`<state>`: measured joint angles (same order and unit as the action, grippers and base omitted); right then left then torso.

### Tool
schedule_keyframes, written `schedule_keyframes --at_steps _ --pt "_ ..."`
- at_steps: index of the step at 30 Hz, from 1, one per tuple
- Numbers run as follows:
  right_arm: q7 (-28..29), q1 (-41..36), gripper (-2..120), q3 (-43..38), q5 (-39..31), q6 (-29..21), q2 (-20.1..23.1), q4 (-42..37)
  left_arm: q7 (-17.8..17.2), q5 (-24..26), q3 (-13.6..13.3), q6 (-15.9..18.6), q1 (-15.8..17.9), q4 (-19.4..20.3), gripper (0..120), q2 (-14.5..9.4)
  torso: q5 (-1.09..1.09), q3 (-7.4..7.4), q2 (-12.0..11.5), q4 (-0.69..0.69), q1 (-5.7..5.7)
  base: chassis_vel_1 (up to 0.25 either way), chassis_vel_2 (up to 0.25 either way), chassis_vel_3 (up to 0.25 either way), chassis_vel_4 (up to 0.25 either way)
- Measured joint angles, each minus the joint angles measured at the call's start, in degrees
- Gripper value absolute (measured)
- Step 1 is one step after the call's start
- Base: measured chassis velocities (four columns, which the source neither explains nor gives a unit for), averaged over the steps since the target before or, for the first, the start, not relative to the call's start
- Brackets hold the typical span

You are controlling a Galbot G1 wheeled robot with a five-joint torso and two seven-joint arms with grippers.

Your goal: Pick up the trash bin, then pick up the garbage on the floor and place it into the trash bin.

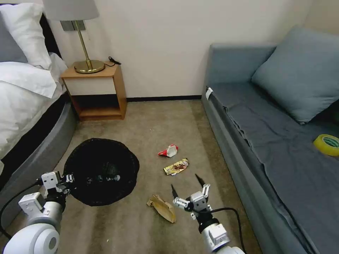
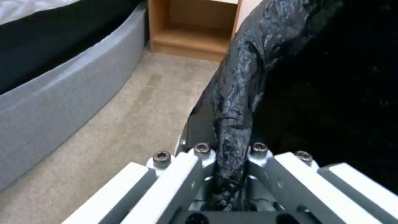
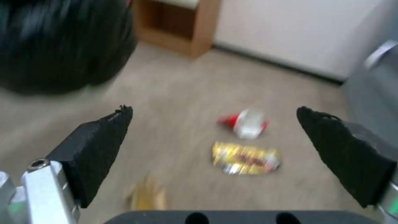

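Holding bin (image 1: pixel 102 171) rim, left gripper (image 2: pixel 226 174) clamped; right gripper (image 1: pixel 187 187) wide, peel (image 1: pixel 162 208) just left, nearest.

Left pincer (image 1: pixel 69 179) clamped tight at lower left; right pincer (image 1: pixel 187 187) hovers low, black fingers (image 3: pixel 97 146) spread wide.

A: The trash bin (image 1: pixel 101 171) has a shiny black bag. The carpet (image 1: pixel 155 123) is tan.

B: One wrapper (image 1: pixel 168 151) is red and white. Another (image 1: pixel 176 166) is gold with brown. The peel scrap (image 1: pixel 162 207) is brown. The sofa (image 1: pixel 282 148) is grey-blue, and the tape roll (image 1: pixel 327 144) is yellow.
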<state>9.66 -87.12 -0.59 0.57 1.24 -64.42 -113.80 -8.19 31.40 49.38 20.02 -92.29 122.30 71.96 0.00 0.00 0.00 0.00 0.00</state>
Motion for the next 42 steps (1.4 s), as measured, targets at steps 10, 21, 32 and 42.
schedule_keyframes --at_steps 10,21,32,42 --pt "-0.36 10.24 100 11.88 -14.06 -11.40 8.56 5.39 2.37 -1.49 1.22 -1.08 -0.03 -2.01 1 0.41 0.01 0.00 0.00 0.00 0.00 0.000 0.000 0.000 0.000" --pt "-1.89 25.48 100 21.22 -29.30 -18.57 8.89 12.52 4.50 -2.33 2.31 -1.71 0.19 -3.56 1 0.78 0.01 0.00 0.00 0.01 0.00 0.000 0.000 0.000 0.000" --pt "-10.71 36.29 100 26.87 -37.83 -25.90 5.96 24.99 6.05 -2.68 3.91 -2.33 0.09 -4.85 1 0.92 0.00 0.01 0.00 0.00 0.00 0.000 0.000 0.000 0.000" --pt "-14.47 40.78 100 28.34 -36.11 -24.26 -1.57 34.76 6.39 -2.64 4.17 -2.62 -0.08 -5.17 1 0.65 0.00 0.00 -0.01 0.01 0.00 0.000 0.000 0.000 0.000"
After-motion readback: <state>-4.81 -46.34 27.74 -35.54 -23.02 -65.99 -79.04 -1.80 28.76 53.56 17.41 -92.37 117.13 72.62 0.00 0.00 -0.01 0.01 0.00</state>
